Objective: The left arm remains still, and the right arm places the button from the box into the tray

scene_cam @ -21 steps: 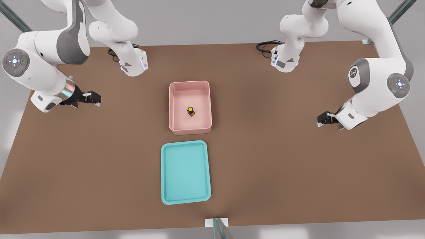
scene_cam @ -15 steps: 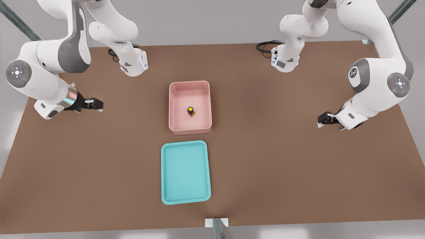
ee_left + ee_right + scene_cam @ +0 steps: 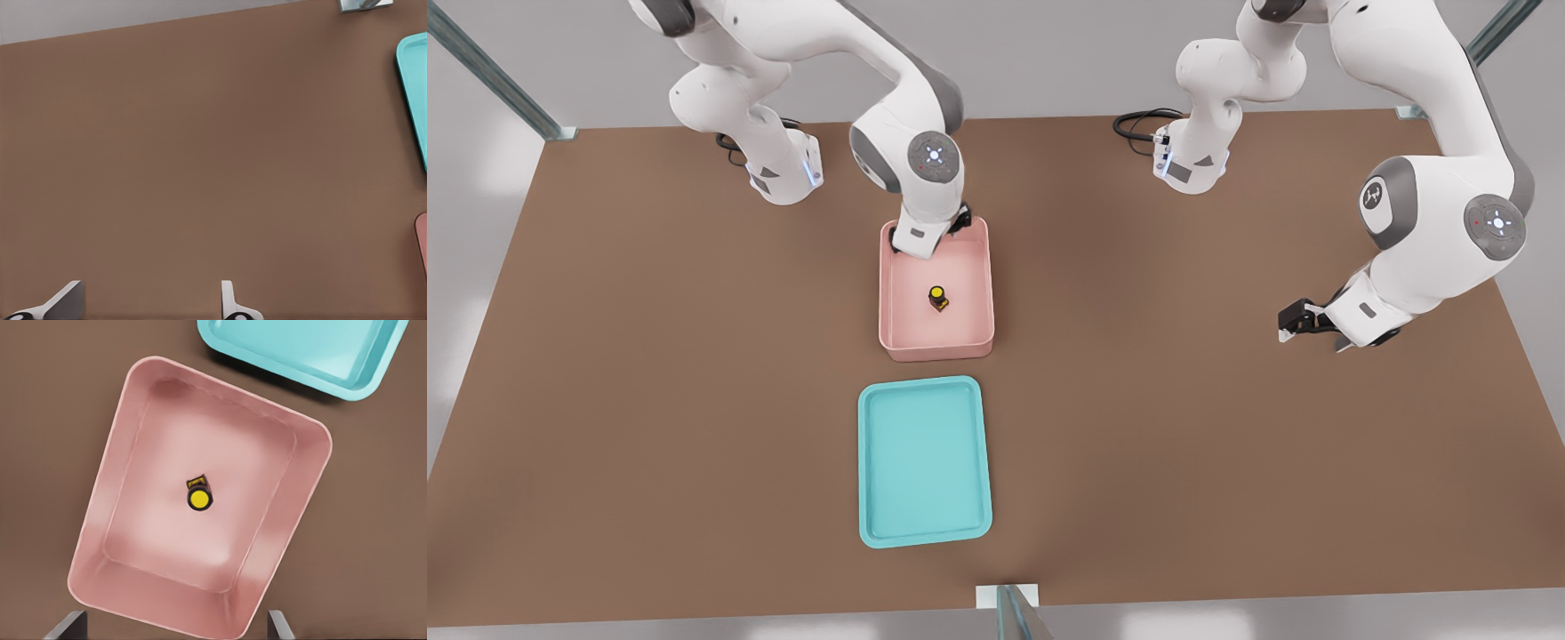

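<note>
brown tabletop. gripper swung in from the side, now above box far wall, fingers spread, empty. button on box floor just ahead; tray beyond. descent next, likely.

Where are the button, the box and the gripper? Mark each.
button [image 3: 199,498], right wrist view, yellow cap.
box [image 3: 982,293], front view, side wall.
gripper [image 3: 175,628], right wrist view, midway between its fingertips, above the box.
</note>
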Controlling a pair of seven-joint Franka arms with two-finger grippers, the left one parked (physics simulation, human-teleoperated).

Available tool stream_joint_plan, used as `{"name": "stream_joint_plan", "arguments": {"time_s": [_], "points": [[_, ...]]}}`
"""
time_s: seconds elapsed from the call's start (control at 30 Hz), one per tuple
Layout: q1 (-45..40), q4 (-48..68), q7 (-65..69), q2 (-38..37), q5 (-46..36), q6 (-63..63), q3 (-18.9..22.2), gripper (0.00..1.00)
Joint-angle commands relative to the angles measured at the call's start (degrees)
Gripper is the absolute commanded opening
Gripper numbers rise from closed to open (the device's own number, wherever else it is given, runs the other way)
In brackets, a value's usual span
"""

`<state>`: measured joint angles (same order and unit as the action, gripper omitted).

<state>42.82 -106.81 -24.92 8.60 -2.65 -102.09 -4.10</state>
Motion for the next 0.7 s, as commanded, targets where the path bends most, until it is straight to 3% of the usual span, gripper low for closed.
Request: {"name": "stream_joint_plan", "arguments": {"time_s": [0.0, 0.37, 0.67], "points": [[0.2, -5.0, -22.4, -0.5, -0.1, -16.3, 0.0, 1.00], [0.7, -8.6, -24.0, 11.5, -0.1, -33.0, 0.0, 1.00], [0.0, -12.9, -23.2, 11.5, -0.1, -34.0, 0.1, 1.00]]}}
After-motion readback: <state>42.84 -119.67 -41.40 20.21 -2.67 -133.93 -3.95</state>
